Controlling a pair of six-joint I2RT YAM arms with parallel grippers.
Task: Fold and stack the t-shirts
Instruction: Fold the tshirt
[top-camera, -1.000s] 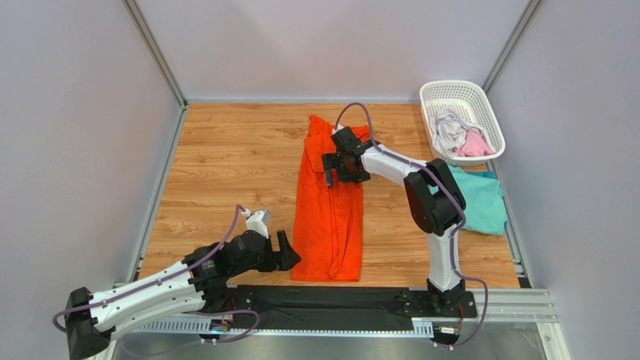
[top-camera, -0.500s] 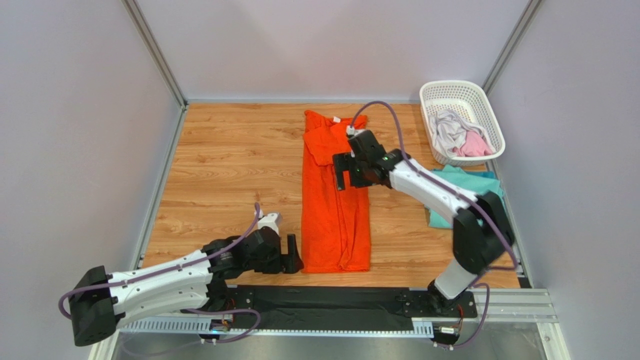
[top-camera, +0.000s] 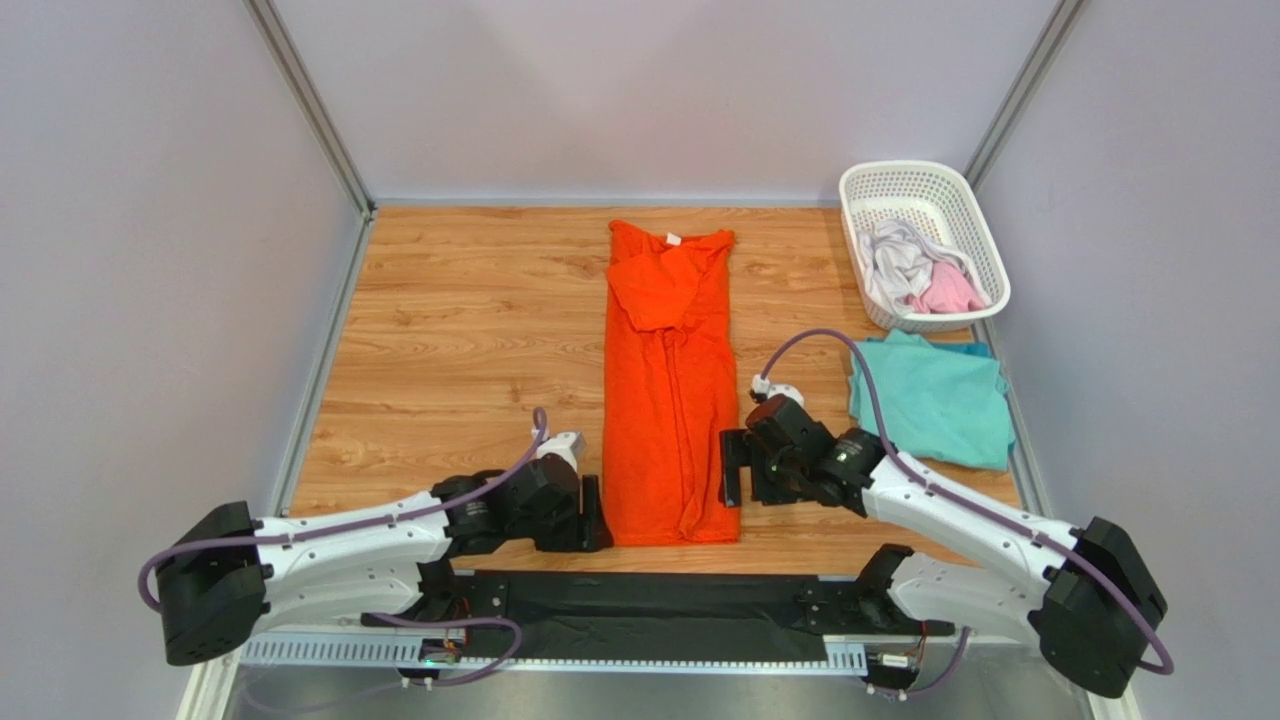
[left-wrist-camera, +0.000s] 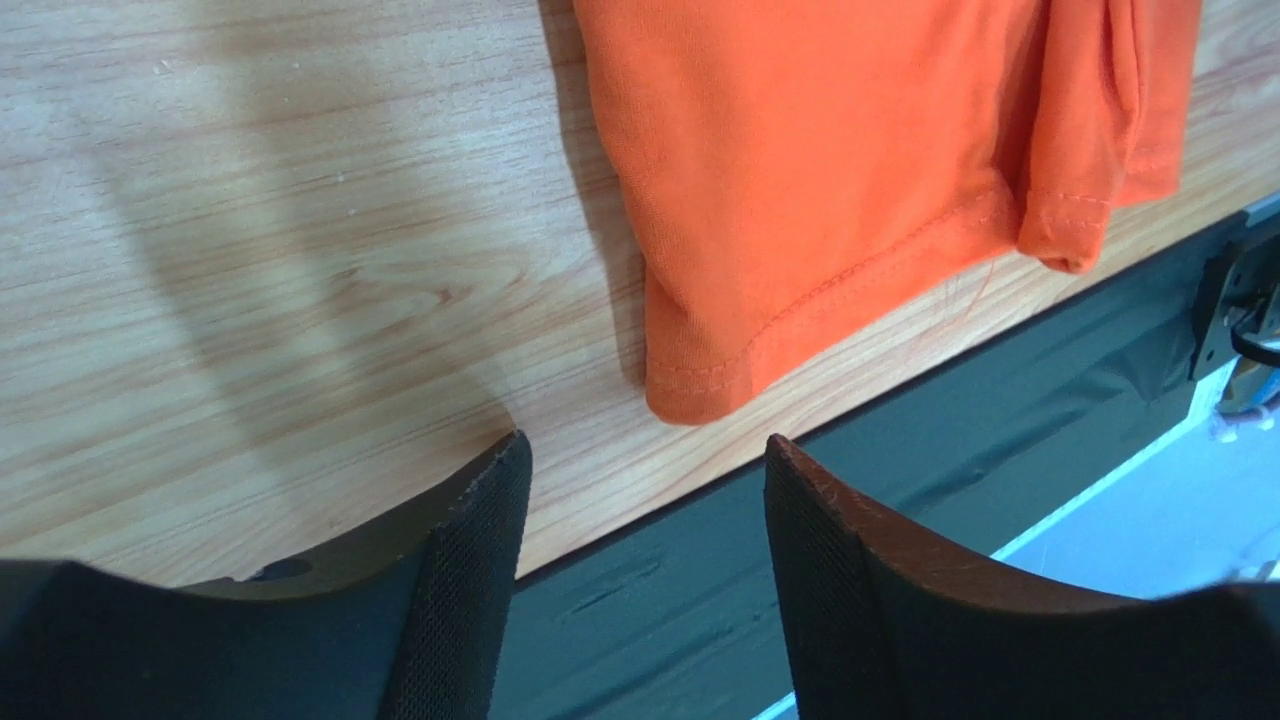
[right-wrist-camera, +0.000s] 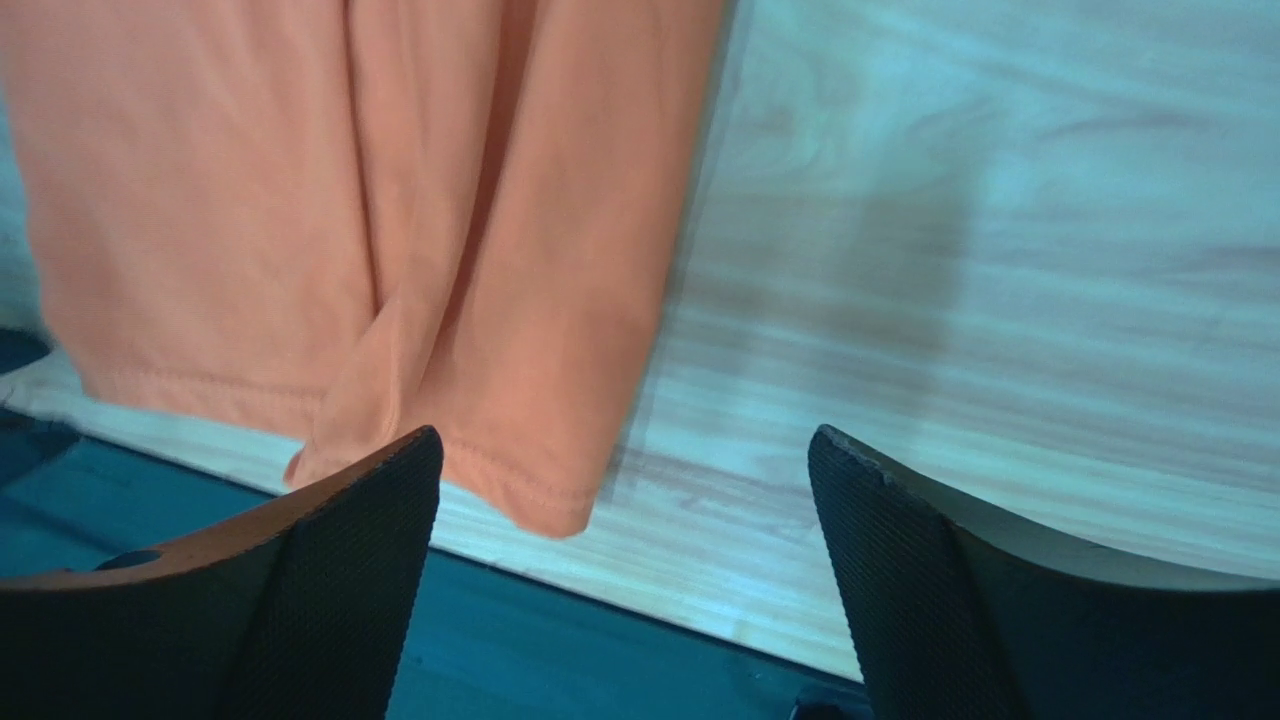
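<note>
We have the orange t-shirt (top-camera: 669, 390) lying as a long narrow strip down the middle of the bench (top-camera: 451, 345), collar at the far end and hem at the near edge. The left fingers (left-wrist-camera: 466, 570) sit low just left of the near-left hem corner, spread apart with nothing between them; the corner lies just beyond their tips. The right fingers (right-wrist-camera: 361, 555) are at the near-right hem corner, released wide and likewise grasping nothing. A teal t-shirt (top-camera: 935, 398) lies folded to the right. The basket (top-camera: 962, 210) at the far right holds a pale tee (top-camera: 899, 255) and a pink tee (top-camera: 950, 288).

We judge the step in hand to be pinching both near corners so the hem can be carried toward the collar. To do it well, we should catch every layer at each corner, not only the top ply, since the wrist views show folded edges stacked there. We should close both sides together, lift evenly, and keep the hem taut so the fold lands square.
</note>
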